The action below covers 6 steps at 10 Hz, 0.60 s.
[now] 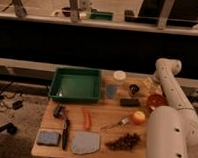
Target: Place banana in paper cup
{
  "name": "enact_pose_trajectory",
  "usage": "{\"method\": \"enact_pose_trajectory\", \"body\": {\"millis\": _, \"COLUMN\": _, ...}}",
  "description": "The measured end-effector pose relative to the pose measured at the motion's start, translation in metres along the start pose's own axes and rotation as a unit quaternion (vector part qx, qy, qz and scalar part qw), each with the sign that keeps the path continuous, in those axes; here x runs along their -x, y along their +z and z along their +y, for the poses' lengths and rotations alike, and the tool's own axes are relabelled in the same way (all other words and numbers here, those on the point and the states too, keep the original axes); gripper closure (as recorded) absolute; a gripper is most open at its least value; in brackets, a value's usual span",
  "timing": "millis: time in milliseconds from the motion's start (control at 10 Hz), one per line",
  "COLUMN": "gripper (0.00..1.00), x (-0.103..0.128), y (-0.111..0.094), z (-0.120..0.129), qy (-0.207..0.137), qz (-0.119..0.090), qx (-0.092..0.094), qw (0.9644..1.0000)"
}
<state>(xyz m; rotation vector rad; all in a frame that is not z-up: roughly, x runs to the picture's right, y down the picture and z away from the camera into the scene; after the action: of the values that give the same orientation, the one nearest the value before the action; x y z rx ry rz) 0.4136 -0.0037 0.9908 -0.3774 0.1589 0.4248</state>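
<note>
Banana (151, 86) lies right of paper cup (119, 75), in the same far row, long axis unclear. Tool (155, 79) hangs right of the cup too, just above banana; grip state I cannot tell.

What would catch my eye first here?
The bulky white robot arm fills the right side, bending up and over so that its gripper sits at the far right corner of the wooden table. Next comes the bright green tray at the table's far left, with small items scattered in front.
</note>
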Motion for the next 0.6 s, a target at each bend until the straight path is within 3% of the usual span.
{"method": "enact_pose_trajectory", "body": {"millis": 300, "gripper": 0.20, "x": 0.001, "y": 0.002, "z": -0.002, "qy": 0.001, "qz": 0.001, "qx": 0.000, "qw": 1.0000}}
{"method": "enact_pose_trajectory", "body": {"millis": 600, "gripper": 0.20, "x": -0.014, "y": 0.004, "z": -0.004, "qy": 0.021, "qz": -0.003, "qx": 0.003, "qw": 0.9998}}
